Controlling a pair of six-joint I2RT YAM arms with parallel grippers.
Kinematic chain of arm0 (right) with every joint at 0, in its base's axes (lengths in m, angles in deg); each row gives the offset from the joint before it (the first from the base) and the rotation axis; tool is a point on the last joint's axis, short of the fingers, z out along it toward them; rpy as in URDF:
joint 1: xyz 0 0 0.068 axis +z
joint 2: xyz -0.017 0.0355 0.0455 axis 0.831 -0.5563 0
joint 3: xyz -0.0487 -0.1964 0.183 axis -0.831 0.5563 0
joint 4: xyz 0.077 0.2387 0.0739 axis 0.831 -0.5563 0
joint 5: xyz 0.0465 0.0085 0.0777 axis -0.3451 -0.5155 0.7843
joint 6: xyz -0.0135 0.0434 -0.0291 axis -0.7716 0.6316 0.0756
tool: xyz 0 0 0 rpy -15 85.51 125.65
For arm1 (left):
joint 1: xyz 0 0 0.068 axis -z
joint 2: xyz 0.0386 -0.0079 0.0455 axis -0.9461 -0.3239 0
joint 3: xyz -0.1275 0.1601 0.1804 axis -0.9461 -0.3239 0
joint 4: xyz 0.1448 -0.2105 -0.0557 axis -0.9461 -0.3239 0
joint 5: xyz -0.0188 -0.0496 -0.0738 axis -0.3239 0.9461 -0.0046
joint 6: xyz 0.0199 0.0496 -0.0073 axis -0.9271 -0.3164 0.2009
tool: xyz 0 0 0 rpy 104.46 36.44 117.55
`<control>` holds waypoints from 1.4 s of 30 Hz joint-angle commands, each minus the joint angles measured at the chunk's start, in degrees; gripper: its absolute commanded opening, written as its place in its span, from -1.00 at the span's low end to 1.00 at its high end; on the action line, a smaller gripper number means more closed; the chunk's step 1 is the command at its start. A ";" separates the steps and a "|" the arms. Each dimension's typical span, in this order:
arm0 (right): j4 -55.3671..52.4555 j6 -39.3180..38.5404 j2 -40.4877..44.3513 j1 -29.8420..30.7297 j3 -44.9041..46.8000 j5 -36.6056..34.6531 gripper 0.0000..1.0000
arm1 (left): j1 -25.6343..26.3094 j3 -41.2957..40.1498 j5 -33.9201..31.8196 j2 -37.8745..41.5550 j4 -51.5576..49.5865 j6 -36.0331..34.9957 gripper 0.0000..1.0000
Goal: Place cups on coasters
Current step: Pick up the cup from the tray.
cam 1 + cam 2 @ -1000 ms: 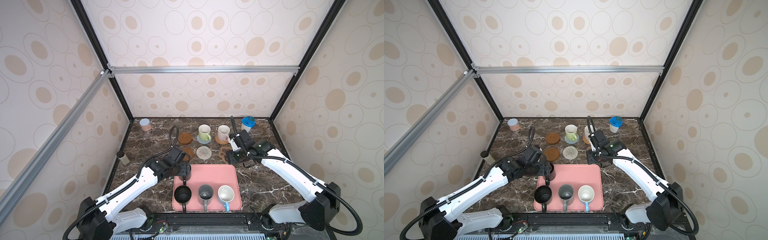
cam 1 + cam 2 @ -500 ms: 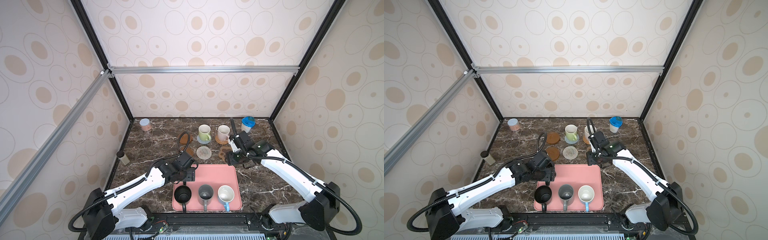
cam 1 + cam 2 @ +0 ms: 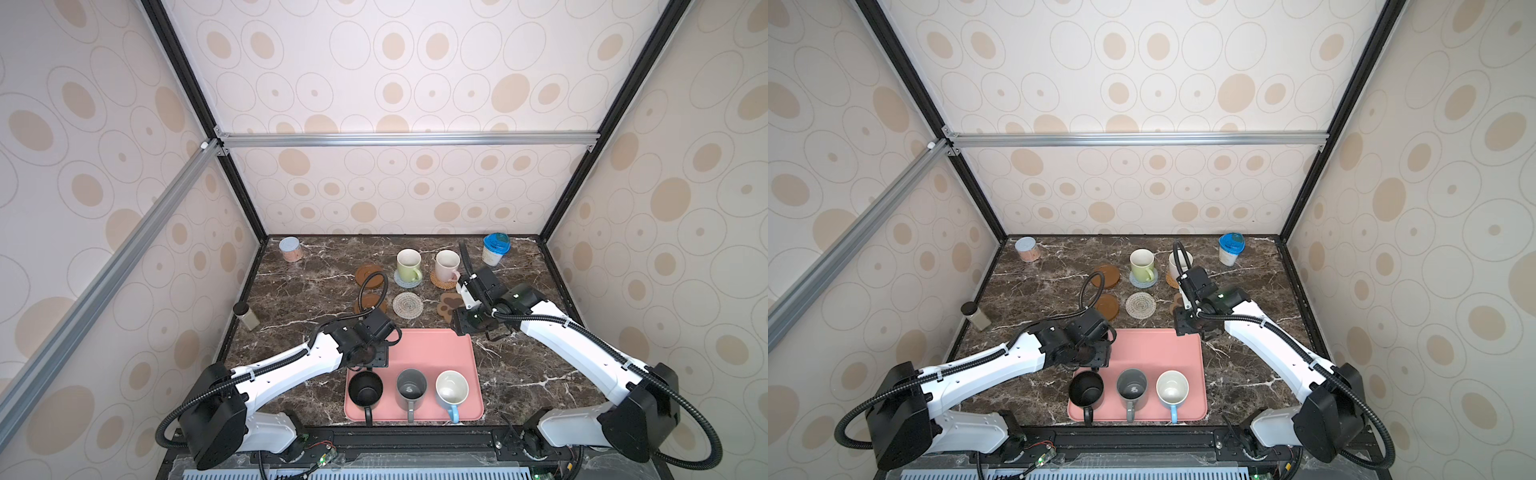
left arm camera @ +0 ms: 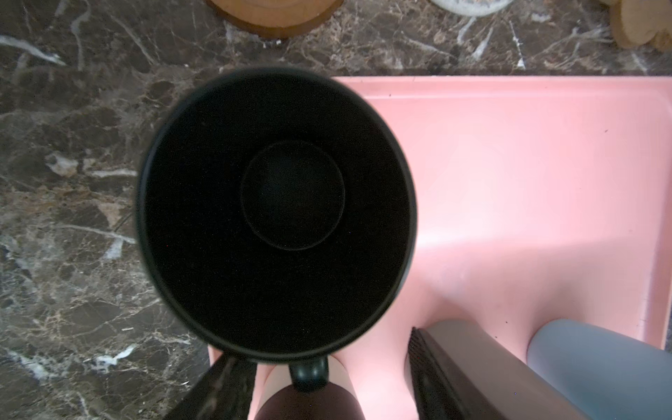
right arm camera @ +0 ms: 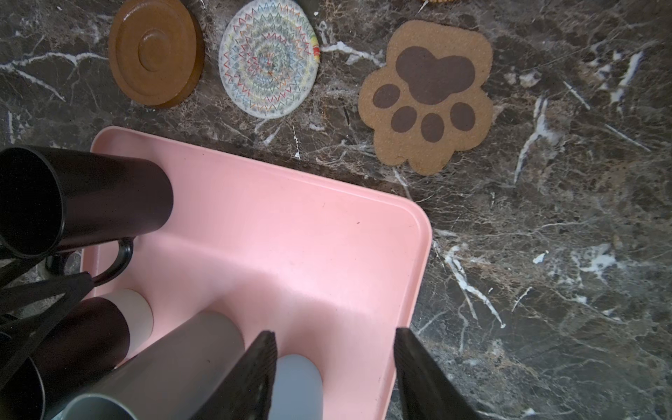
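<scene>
Mug (image 4: 276, 211) (black) upright at far-left corner of tray (image 4: 545, 182); handle (image 4: 309, 371) btw L jaws, spread, not pinching yet. R jaws spread, empty.

A pink tray (image 3: 432, 349), blue-lidded tub (image 3: 494, 249), pinkish can (image 3: 289, 249) and dark-capped bottle (image 3: 247, 316) sit apart.

Pink plastic tray (image 3: 432, 353) on marble worktop (image 3: 311, 291); black mug (image 3: 365, 388), grey mug (image 3: 410, 387), light blue mug (image 3: 451, 388) left to right along its near edge; whitish woven coaster (image 3: 407, 304) behind.
</scene>
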 commanded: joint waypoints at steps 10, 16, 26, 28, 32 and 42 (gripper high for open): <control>-0.77 1.20 -1.05 0.27 -1.14 0.03 0.11 | -0.93 -1.43 -1.75 -2.03 2.40 1.25 0.09; -1.04 1.64 -1.23 0.28 -1.18 -0.11 0.12 | -2.50 -2.09 -1.13 -3.05 5.02 0.96 -0.01; -1.04 1.91 -1.92 0.29 -1.53 -0.28 0.11 | -3.89 -3.11 -1.02 -4.18 7.94 1.08 -0.14; -1.04 1.90 -1.91 0.27 -1.53 -0.36 0.11 | -4.07 -3.32 -1.18 -4.17 8.06 0.98 -0.17; -1.04 2.00 -2.15 0.27 -1.53 -0.55 0.11 | -4.21 -3.49 -1.46 -4.19 8.14 0.64 -0.26; -1.08 2.17 -2.20 0.27 -1.22 -0.64 0.11 | -4.29 -4.01 -2.14 -4.29 8.13 -0.01 -0.46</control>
